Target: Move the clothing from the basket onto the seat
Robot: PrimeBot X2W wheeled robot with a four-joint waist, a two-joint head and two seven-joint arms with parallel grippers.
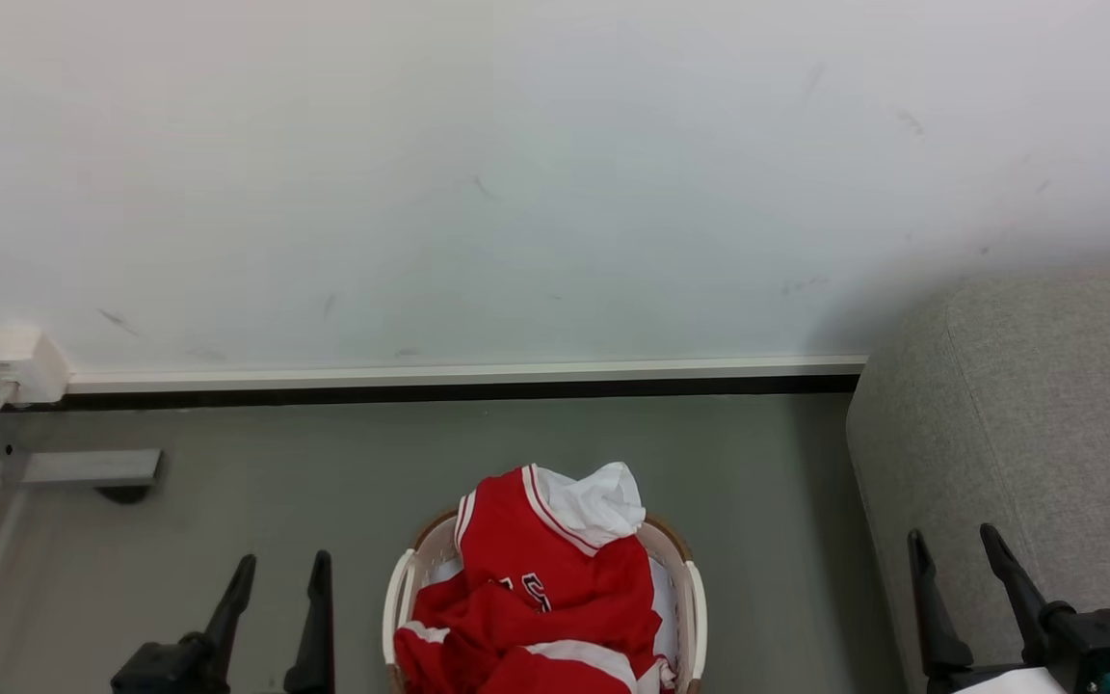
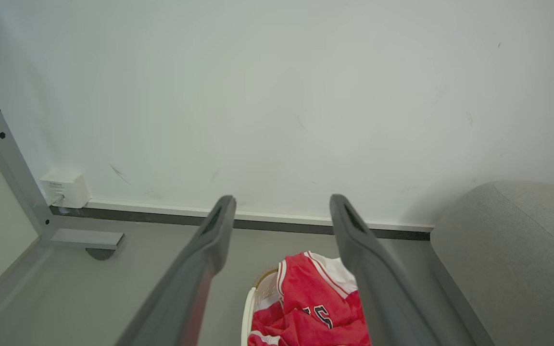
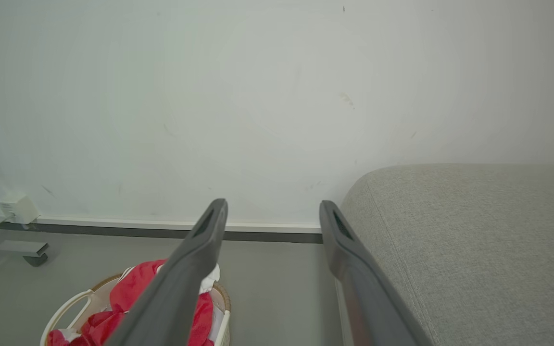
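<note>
You have the red jersey (image 1: 536, 588) heaped in the basket (image 1: 693, 602), one end with a white panel draped up over the far rim. The basket stands on the grey floor (image 1: 227, 501) between your two grippers, near the wall (image 1: 516, 193). The sofa (image 1: 1027, 414) is off to the right, apart from the basket. Your left gripper (image 1: 285, 559) hangs just left of the basket, fingers spread and holding nothing. Your right gripper (image 1: 952, 533) hangs over the sofa's near edge, fingers likewise spread and empty. A small white box (image 1: 11, 364) sits at the wall's foot on the far left, beside a metal frame leg (image 1: 83, 467)
</note>
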